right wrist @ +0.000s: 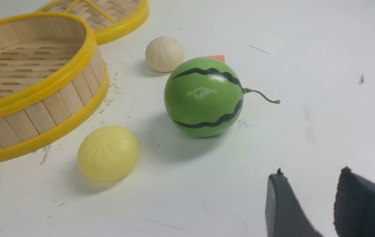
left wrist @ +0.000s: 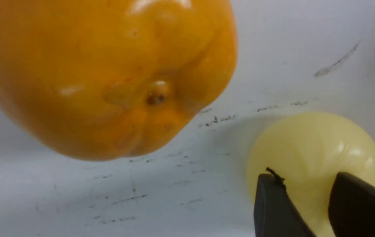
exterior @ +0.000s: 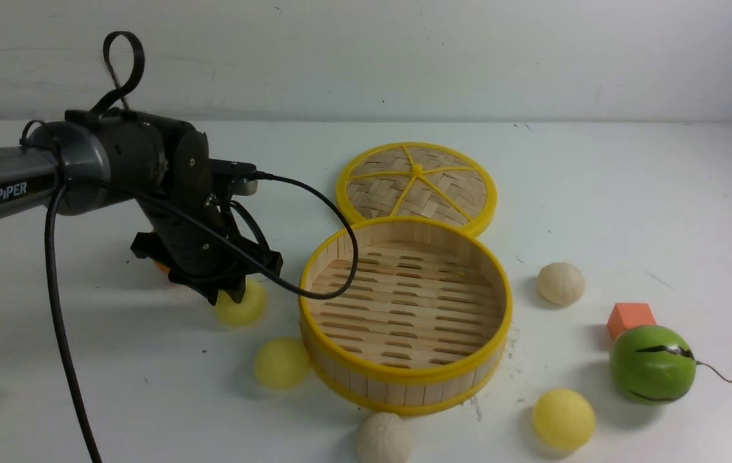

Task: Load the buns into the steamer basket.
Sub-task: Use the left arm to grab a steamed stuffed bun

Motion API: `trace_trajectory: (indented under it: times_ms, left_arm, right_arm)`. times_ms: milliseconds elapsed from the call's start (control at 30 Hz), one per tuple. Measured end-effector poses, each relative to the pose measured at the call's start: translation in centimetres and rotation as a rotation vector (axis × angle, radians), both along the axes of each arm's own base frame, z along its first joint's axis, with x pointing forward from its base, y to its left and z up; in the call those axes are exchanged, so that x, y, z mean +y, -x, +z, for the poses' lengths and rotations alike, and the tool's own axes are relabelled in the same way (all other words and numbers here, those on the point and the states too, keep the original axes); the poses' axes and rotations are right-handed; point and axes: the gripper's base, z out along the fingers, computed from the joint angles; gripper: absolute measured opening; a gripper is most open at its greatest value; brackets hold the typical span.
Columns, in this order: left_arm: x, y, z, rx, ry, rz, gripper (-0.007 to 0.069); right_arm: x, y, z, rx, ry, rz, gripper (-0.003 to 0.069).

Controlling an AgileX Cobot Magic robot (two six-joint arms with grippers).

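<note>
White tabletop [exterior: 629,193]. We record left gripper [exterior: 224,297] reaching for a smooth pale-yellow soft bun [exterior: 243,310]; round bamboo-slat steamer basket [exterior: 404,393] lies just rightward. Right gripper [right wrist: 312,174]: empty, jaws slightly apart.

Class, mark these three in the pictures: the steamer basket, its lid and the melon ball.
steamer basket [exterior: 404,376], front view, near top rim.
lid [exterior: 417,170], front view, hub where spokes meet.
melon ball [right wrist: 203,97], right wrist view, middle of green skin.
</note>
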Motion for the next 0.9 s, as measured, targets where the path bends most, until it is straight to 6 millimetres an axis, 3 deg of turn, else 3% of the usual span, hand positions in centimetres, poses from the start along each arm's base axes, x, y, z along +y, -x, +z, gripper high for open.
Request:
trace_trajectory:
  times_ms: [267, 500, 900]
  left_arm:
    - [-0.2, 0.0, 0.0, 0.001, 0.026, 0.009, 0.0239]
    - [-0.3, 0.5, 2.2, -0.035, 0.05, 0.01, 0.0239]
    - [-0.4, -0.3, 0.2, -0.038, 0.043, 0.006, 0.0239]
  right_arm:
    - [0.0, 0.0, 0.0, 0.0, 0.0, 0.0, 0.024]
    - [0.0, 0.0, 0.0, 0.0, 0.0, 0.0, 0.024]
    - [0.0, 0.0, 0.0, 0.0, 0.0, 0.0, 0.024]
